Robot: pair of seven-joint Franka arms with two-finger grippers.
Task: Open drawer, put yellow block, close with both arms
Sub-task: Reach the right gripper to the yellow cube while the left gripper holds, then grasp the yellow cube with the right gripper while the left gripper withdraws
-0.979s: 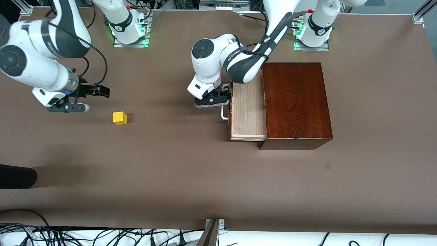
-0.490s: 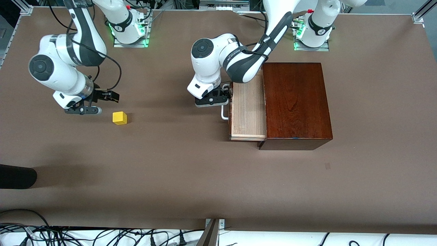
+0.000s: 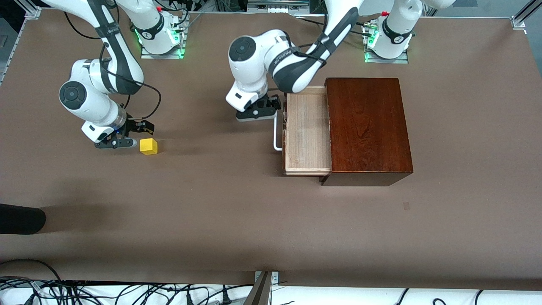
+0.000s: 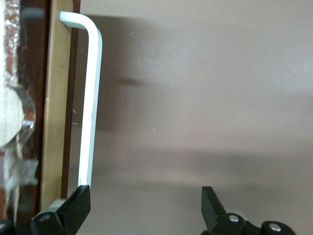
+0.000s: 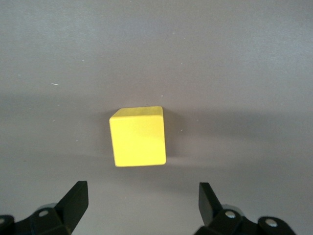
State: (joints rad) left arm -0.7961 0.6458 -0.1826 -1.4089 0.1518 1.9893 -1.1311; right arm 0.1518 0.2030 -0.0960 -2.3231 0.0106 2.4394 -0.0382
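The drawer (image 3: 307, 131) stands pulled out of the dark mahogany box (image 3: 368, 127), its pale tray empty and its white handle (image 3: 276, 135) facing the right arm's end. My left gripper (image 3: 259, 111) is open and empty, just off the handle's end that is farther from the front camera. In the left wrist view the handle (image 4: 90, 103) runs beside one fingertip (image 4: 78, 208) of the left gripper (image 4: 146, 208). The yellow block (image 3: 148, 146) lies on the table. My right gripper (image 3: 123, 139) is open, low beside it. In the right wrist view the block (image 5: 138, 136) lies just ahead of the right gripper (image 5: 143, 203).
A dark rounded object (image 3: 21, 218) lies at the table's edge at the right arm's end, nearer to the front camera. Cables (image 3: 127, 294) run along the near edge. Bare brown table (image 3: 211, 190) spans between the block and the drawer.
My right arm has swung in and come down beside the yellow block. My left gripper has drawn away from the handle; the drawer stays open.
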